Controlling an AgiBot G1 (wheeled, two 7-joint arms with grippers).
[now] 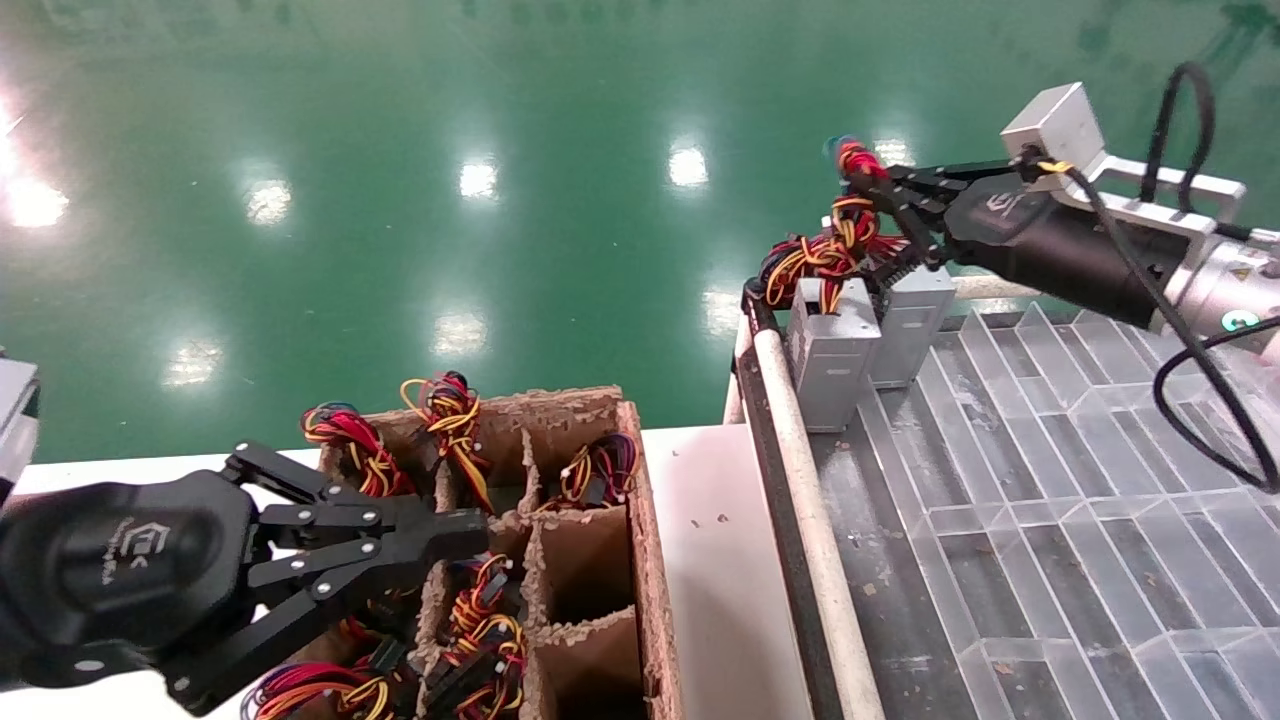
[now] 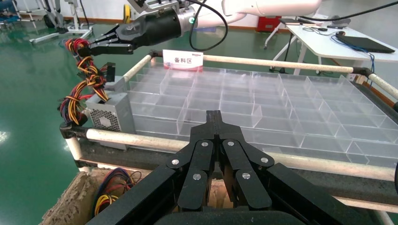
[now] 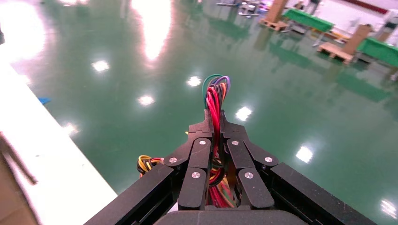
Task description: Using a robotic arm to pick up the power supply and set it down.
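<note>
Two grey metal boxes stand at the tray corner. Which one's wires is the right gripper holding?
The right gripper is shut on the tall tied wire bundle of the nearer silver-grey power supply. The farther grey box has wires looping out sideways, ungripped.

You're looking at a glossy green floor [image 1: 400, 200] that bounces back the ceiling lights as bright spots. Off in the left wrist view there's a white table [image 2: 328, 44] with a laptop [image 2: 363, 43] and cables on it. Far back in the right wrist view, wooden pallets [image 3: 340, 52] sit on that same floor.
</note>
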